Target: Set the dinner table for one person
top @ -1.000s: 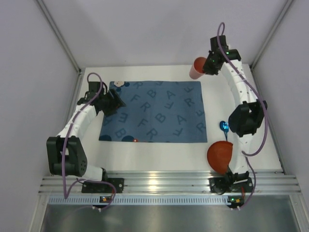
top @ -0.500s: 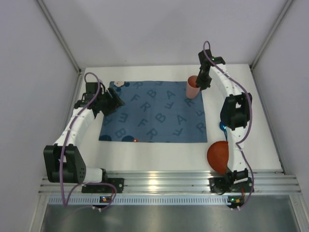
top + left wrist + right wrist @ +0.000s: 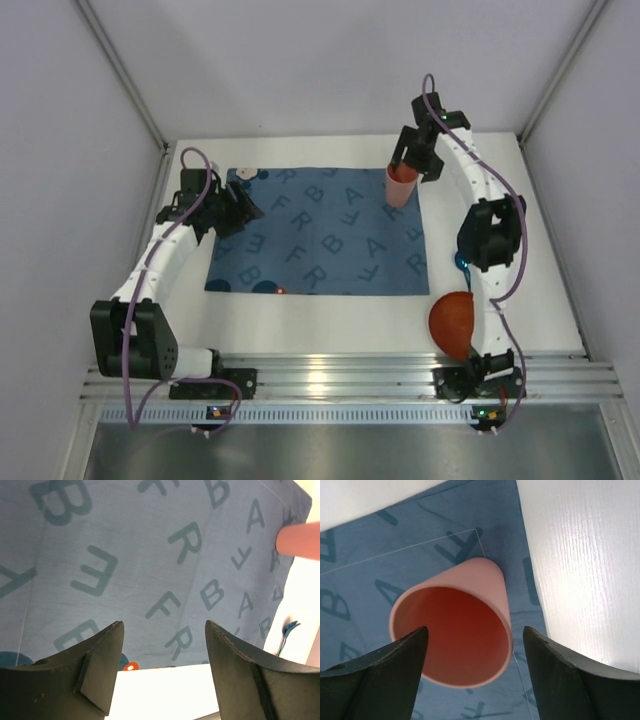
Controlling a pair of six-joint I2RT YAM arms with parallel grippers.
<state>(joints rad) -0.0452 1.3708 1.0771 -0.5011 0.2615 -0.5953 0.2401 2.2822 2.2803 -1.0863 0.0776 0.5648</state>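
The dinner table is a white top with a dark blue letter-printed mat on it. A pink cup stands upright on the mat's far right corner. My right gripper is open just above it. In the right wrist view the cup sits below that gripper, with the jaws wide on either side of its right wall. My left gripper is open and empty over the mat's left edge. In the left wrist view this gripper looks across the mat toward the cup.
A red bowl lies at the near right by the right arm's base. A blue spoon lies just off the mat's right edge, and shows as the spoon in the left wrist view. A ribbed aluminium rail runs along the near edge. Walls close in on three sides.
The right gripper brought the pink cup from beyond the mat's far right corner onto the corner, then opened and let it go. The left arm barely shifted.
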